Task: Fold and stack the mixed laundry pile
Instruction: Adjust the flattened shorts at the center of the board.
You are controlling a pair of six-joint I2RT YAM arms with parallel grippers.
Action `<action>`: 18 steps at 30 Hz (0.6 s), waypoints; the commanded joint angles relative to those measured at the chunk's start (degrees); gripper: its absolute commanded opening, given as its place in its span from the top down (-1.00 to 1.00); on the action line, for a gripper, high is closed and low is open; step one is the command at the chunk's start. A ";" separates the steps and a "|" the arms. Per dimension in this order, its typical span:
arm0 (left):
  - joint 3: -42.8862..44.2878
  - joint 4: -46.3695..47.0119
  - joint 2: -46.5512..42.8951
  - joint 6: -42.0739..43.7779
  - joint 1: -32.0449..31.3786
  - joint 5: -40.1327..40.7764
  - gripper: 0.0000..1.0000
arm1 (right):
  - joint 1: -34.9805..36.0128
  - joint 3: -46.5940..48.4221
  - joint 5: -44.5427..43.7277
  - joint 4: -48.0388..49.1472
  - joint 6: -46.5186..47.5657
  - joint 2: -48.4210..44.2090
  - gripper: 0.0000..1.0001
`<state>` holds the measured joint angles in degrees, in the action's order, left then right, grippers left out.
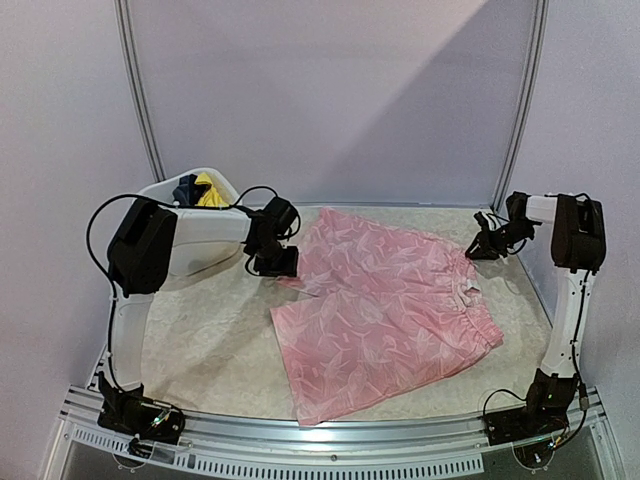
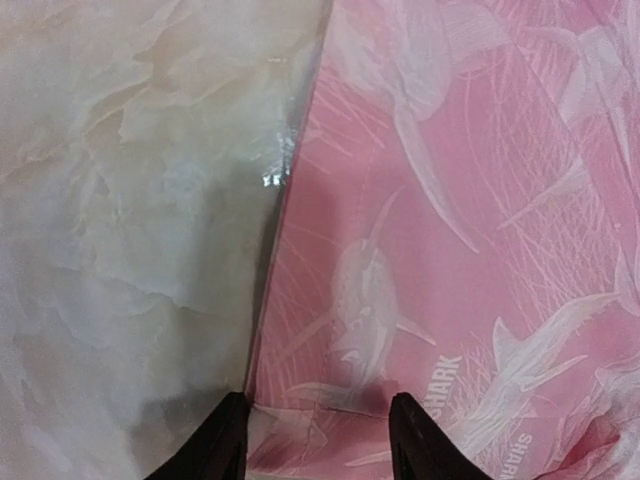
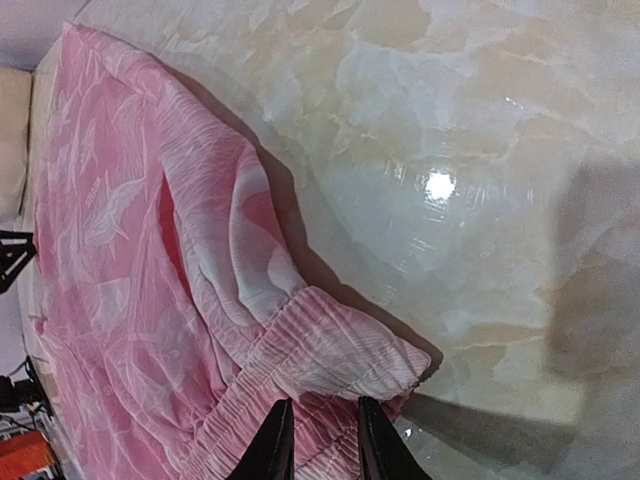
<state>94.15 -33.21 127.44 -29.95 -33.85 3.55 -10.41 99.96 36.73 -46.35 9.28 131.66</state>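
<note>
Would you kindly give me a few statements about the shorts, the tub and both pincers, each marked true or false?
1. The pink shorts lie spread on the table. True.
2. The white tub is empty. False: a navy garment and a yellow garment sit in it.
3. The left pincer straddles the shorts' edge. True.
4. The right pincer hangs over the tub. False: it is at the shorts' elastic waistband.
5. The shorts are plain. False: they carry a pale shark print.

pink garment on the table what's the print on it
The pink garment carries pale white fish shapes and SHARK lettering; clearest in the left wrist view.
</note>
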 commanded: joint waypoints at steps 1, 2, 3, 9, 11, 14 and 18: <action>-1.28 1.18 1.82 -0.98 1.02 -1.35 0.18 | 0.05 2.63 -0.23 -0.30 0.04 2.27 0.73; -1.57 1.51 1.92 -1.14 1.16 -1.70 0.30 | 0.09 3.14 -0.01 -0.36 -0.08 2.55 0.83; -1.90 1.92 1.84 -1.39 1.29 -1.92 0.39 | 0.14 3.74 0.19 -0.50 -0.12 3.23 0.94; -7.59 5.63 -1.75 -2.39 2.15 -0.09 0.94 | 0.19 7.03 -0.85 -0.68 -0.41 5.64 1.00; -9.32 6.35 -3.30 -2.33 2.58 0.99 1.00 | 0.38 8.29 -1.72 -0.62 -0.41 6.17 1.00; -10.72 6.84 -4.90 -2.31 3.59 1.75 1.00 | 0.76 10.65 -2.62 -1.05 -0.25 7.04 1.00; -11.78 7.15 -6.16 -1.93 4.71 2.16 1.00 | 1.45 13.51 -4.01 -0.77 -0.77 8.27 1.00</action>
<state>84.29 -25.21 122.65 -31.99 -31.24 3.77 -9.89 110.43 35.07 -47.33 9.04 137.58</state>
